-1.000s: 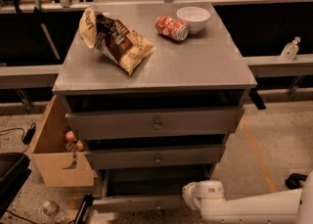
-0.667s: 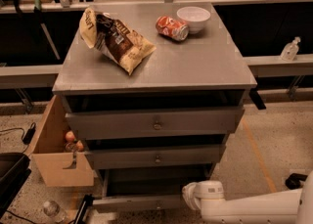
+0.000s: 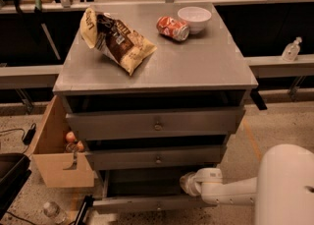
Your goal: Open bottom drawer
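The grey cabinet (image 3: 157, 79) has three drawers stacked at its front. The bottom drawer (image 3: 147, 204) is pulled out towards me, its narrow front panel low in the view and a dark opening behind it. My white arm (image 3: 230, 192) reaches in from the lower right. The gripper (image 3: 184, 183) at its end is at the right side of the bottom drawer's opening, just under the middle drawer (image 3: 157, 158). The top drawer (image 3: 157, 124) also stands slightly out, with a dark gap above it.
On the cabinet top lie a chip bag (image 3: 117, 40), a red can (image 3: 172, 27) on its side and a white bowl (image 3: 194, 18). A tan cardboard box (image 3: 56, 157) with fruit stands against the cabinet's left side. A bottle (image 3: 51, 210) lies on the floor.
Only my arm has clearly moved. The arm's white end sits lower against the bottom drawer's opening than a second ago.
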{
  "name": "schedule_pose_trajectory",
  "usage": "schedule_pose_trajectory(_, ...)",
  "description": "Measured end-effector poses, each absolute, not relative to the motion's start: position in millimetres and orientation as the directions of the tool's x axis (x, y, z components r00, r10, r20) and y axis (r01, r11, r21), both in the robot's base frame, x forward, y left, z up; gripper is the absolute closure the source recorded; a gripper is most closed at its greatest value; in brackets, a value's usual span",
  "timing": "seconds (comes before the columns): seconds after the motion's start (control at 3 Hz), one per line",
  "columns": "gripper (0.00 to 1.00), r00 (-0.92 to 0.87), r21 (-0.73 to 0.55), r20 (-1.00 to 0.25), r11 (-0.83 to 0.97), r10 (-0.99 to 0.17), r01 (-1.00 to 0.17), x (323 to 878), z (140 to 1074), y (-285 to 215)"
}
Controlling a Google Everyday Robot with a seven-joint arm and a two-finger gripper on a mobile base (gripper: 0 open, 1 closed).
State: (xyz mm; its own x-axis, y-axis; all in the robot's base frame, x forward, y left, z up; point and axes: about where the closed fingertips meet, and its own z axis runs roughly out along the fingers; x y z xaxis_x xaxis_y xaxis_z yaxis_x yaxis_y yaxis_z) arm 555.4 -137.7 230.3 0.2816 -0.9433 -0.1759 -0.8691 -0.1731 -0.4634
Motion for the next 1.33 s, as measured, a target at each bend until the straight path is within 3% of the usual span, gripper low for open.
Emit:
schedule_pose_trajectory(0.67, 1.00, 0.329, -0.408, -0.226, -0.217, -0.917, -0.887, 590, 198, -122)
schedule_pose_trajectory(1.0, 1.00, 0.312, -0.296, -0.250, -0.235, -0.916, -0.926, 567, 188, -111)
schedule_pose_trajectory(1.33, 1.00, 0.260, -0.111, -0.290, -0.237, -0.921, -0.965, 497, 192, -96)
